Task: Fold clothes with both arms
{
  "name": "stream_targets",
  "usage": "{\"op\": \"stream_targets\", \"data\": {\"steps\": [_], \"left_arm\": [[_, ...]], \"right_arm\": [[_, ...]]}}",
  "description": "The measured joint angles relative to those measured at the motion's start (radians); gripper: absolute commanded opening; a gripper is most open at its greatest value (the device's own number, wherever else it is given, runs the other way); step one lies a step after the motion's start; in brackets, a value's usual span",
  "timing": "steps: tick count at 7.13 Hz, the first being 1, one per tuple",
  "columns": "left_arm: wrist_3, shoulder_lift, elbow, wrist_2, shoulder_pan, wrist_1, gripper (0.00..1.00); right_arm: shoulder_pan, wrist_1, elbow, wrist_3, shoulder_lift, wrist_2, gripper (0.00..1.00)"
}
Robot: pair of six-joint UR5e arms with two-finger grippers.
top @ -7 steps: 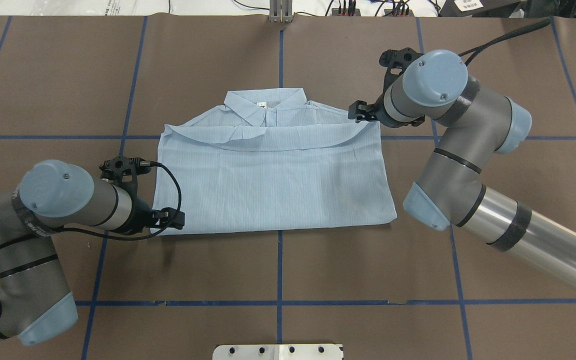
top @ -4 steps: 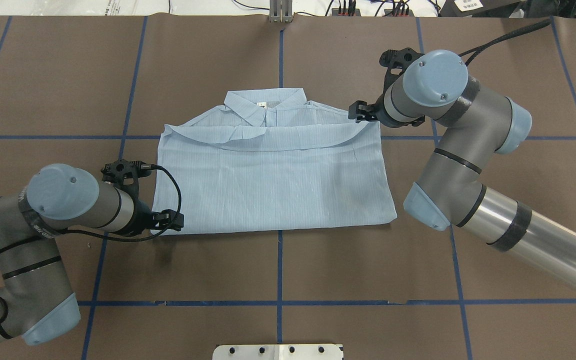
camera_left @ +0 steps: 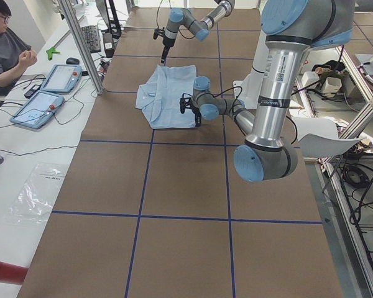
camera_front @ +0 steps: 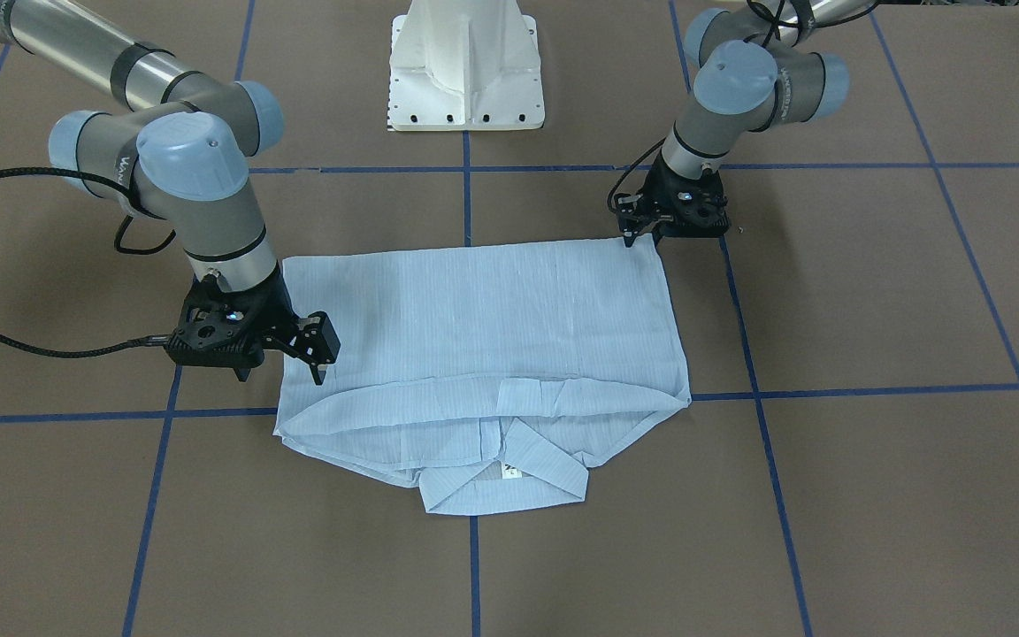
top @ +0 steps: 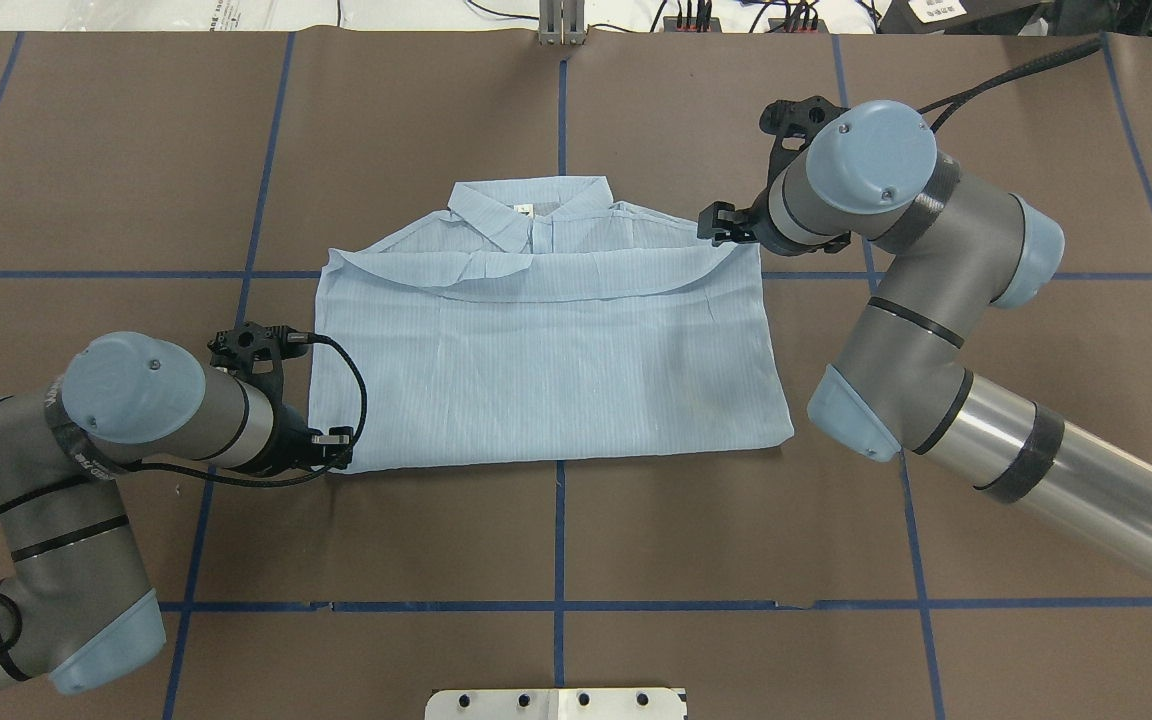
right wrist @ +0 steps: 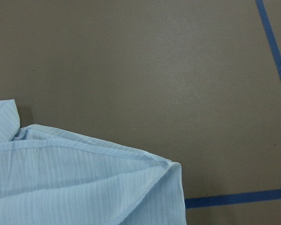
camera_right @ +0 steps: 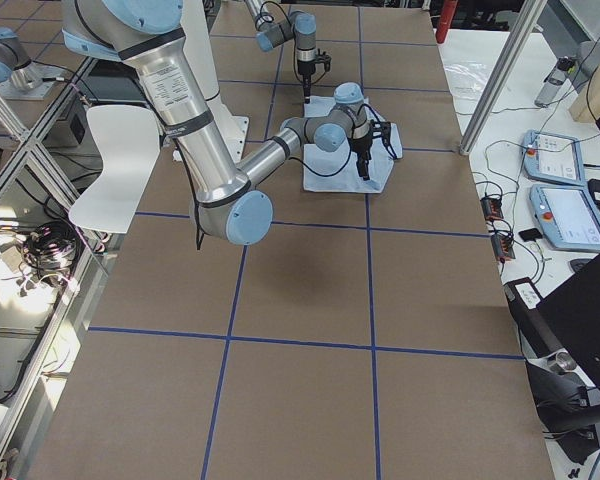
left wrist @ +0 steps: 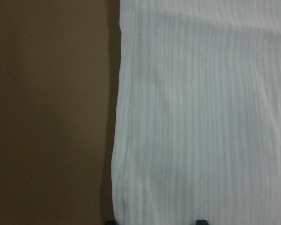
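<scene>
Black and parted wide, the left gripper [top: 333,441] hangs low at the shirt's [top: 546,370] 8 o'clock corner, reading the overhead view as a dial with 12 away from the robot. Its wrist camera shows two dark fingertips [left wrist: 202,221] far apart at 6 o'clock. The shirt's edge runs from 12 to 6 between them, with cloth on the 3 o'clock side and bare brown table [top: 636,540] on the 9 o'clock side. Nothing is pinched, though I cannot tell whether the tips touch the cloth.

The right gripper [top: 719,224] sits at the shirt's 2 o'clock corner, just over the shoulder. Its jaws stand wide apart. Its wrist camera shows that corner of the shirt lying loose on the table.

The left arm [top: 126,405] reaches in from 8 o'clock with its elbow bent low. The right arm [top: 936,330] comes from 4 o'clock and folds back toward 12.

The shirt lies flat in the middle of the table as a rough rectangle. Its collar [top: 496,210] points to 12, with a small white label [top: 526,210] inside it. A folded flap runs across just below the collar. Blue tape [top: 560,540] marks the table in squares.
</scene>
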Motion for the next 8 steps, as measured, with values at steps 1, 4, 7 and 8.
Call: {"op": "stream_targets", "data": {"steps": [1,4,7,8], "left_arm": [[0.000,0.000,-0.002,-0.001,0.002,0.000,0.00],[0.017,0.037,-0.058,0.000,-0.007,0.021,0.00],[0.239,0.100,-0.071,0.009,-0.148,0.091,0.00],[0.337,0.089,-0.022,0.016,-0.225,0.098,0.00]], "right_arm": [[0.000,0.001,0.000,0.000,0.000,0.000,1.00],[0.000,0.001,-0.001,0.000,0.001,0.000,1.00],[-0.004,0.001,-0.001,0.001,0.004,0.000,1.00],[-0.006,0.002,-0.001,0.002,0.007,0.000,1.00]]}}
